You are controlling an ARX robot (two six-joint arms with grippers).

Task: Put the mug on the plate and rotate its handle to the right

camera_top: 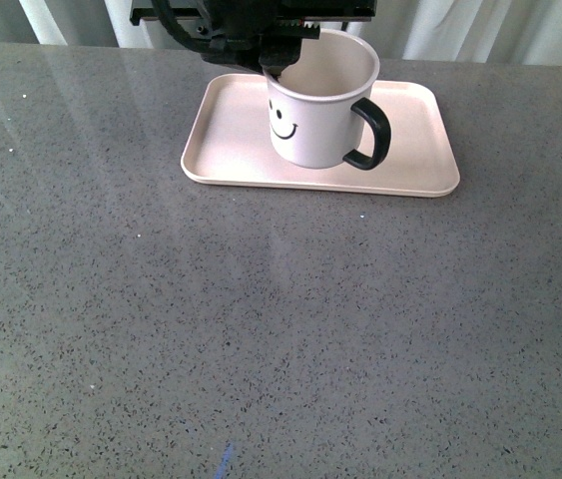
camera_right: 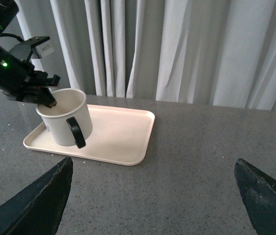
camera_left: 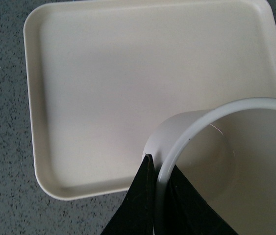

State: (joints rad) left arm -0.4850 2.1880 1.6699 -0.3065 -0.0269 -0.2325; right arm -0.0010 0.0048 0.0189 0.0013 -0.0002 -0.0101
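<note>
We have the left gripper (camera_top: 274, 68) clamped on the mug (camera_top: 315, 110) rim, one finger inside and one outside. The smooth cream cylinder hangs just below it, above the plate (camera_top: 415, 130), a matte pale tray with rounded corners and a low rim. The glossy black C handle (camera_top: 375, 135) is opposite the gripped side. Only the left wrist view shows the pads (camera_left: 138, 205) straddling the wall. Only the right wrist view shows the right gripper (camera_right: 152, 164), fingers wide apart, empty, well clear of the mug.
</note>
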